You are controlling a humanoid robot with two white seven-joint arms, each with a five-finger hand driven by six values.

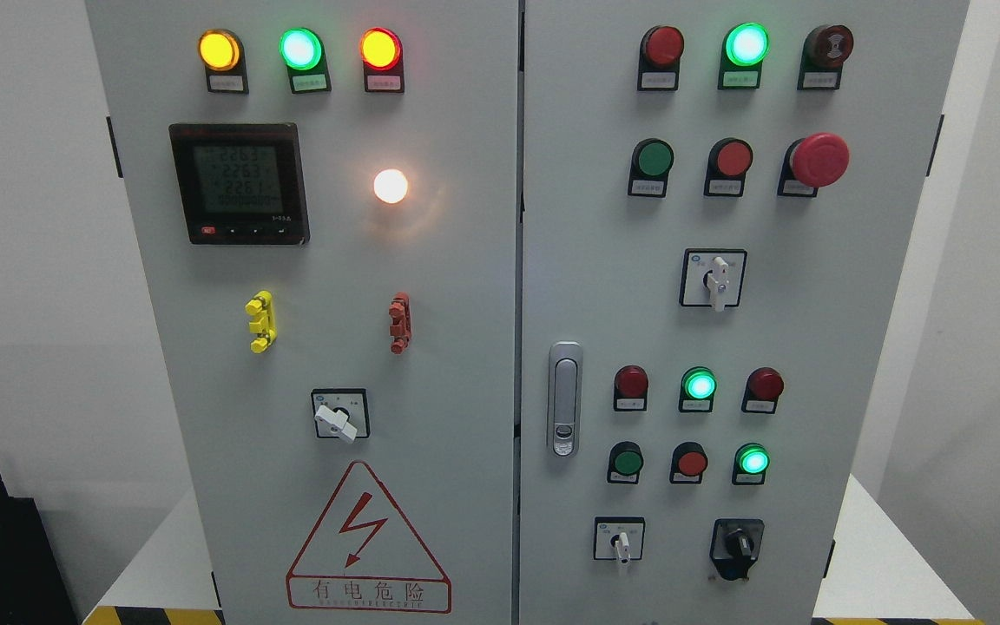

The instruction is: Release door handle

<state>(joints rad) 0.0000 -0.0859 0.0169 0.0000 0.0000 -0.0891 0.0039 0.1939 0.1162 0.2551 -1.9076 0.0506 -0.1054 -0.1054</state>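
Hands unseen; oblong silver metal door handle (564, 399) on smooth grey cabinet (465, 330).

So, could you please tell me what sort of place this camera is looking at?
Probably an electrical or plant room: a grey control cabinet fills the view, with lit indicator lamps, a digital meter, a red emergency stop and a high-voltage warning triangle.

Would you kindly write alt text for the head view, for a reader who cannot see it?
A grey two-door electrical cabinet fills the view, both doors shut, with the silver door handle on the right door untouched and no robot hand visible. Lit indicator lamps, a digital meter and a high-voltage warning triangle are visible.
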